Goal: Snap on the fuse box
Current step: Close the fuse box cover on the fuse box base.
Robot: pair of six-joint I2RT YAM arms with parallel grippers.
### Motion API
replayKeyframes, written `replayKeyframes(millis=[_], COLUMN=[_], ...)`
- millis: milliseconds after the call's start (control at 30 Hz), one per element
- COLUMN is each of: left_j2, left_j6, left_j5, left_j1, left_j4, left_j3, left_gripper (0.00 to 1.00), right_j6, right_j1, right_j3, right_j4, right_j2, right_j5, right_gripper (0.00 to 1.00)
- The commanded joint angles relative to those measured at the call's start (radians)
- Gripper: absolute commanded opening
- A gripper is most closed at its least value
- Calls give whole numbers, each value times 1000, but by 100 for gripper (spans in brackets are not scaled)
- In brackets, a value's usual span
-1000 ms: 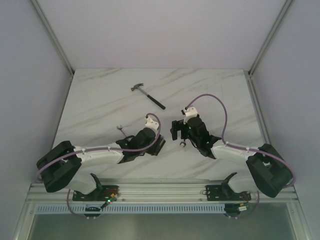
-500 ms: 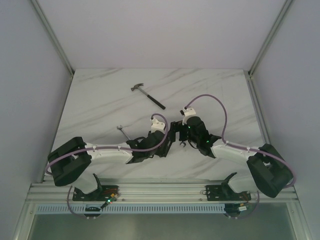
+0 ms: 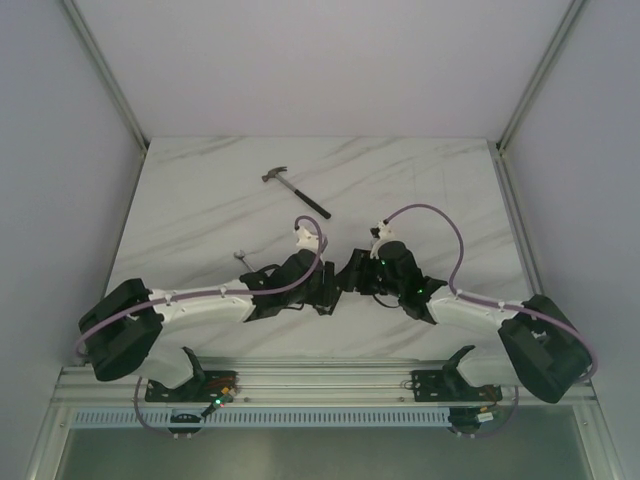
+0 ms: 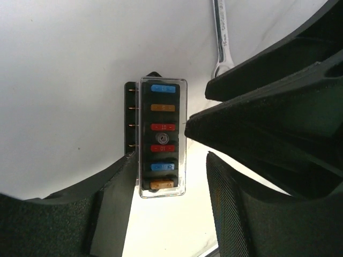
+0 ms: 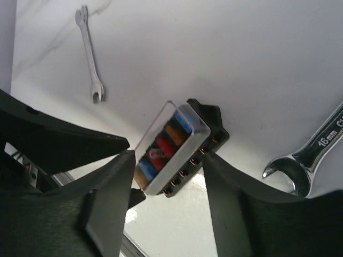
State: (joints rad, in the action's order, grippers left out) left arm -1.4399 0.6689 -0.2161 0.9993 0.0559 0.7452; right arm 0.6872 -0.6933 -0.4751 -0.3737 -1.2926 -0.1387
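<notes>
Fuse box [image 4: 163,136] sat at the lower centre of the overhead view, mostly hidden under both wrists. Couldn't tell whether it rested on the table [image 3: 200,190] or hung just above it. Clear cover [image 5: 170,140] lay over the row of fuses, with the black base [image 4: 130,118] showing along its left edge in the left wrist view. Couldn't tell if it had latched.

Changes over the last second:
- The left arm swung in from the left and met the right arm at the box.
- Left claw [image 4: 170,160] widened and straddled the box's lower end. One finger was against the base and there was a bright gap on the other side, so it was open, not gripping.
- Right claw [image 5: 167,157] narrowed from wide. Its fingers sat at the box's near corners, but I couldn't tell if they were clamped or only touching.

My read: both claws bracketed the box, likely set-up for the press, with the snap unconfirmed.

Big wrench [image 5: 313,152] lay near the box at lower right of the right wrist view. Small wrench [image 5: 90,53] and hammer [image 3: 297,191] lay well apart.
</notes>
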Motion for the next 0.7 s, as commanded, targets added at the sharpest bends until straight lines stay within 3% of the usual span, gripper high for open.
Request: replayKeyframes(millis=[0,233,500,667], left_j2=[-36,-72,-163,-223], left_j6=[-7,-17,-26,-20], left_j5=[43,0,32,-26], left_j1=[-5,-5,3,41], left_j4=[9,-42,-78,-163], left_j3=[14,38,78,113], left_gripper=[62,60,51,48], right_j6=[76,112,109,102], right_j1=[3,3,3,3], right_j3=[32,39,48,62], right_j4=[-58,-143,-138,-137], right_j2=[-5,-76,-157,-211], right_j5=[-54,-122,-135,-157], right_gripper=[56,38,23,12])
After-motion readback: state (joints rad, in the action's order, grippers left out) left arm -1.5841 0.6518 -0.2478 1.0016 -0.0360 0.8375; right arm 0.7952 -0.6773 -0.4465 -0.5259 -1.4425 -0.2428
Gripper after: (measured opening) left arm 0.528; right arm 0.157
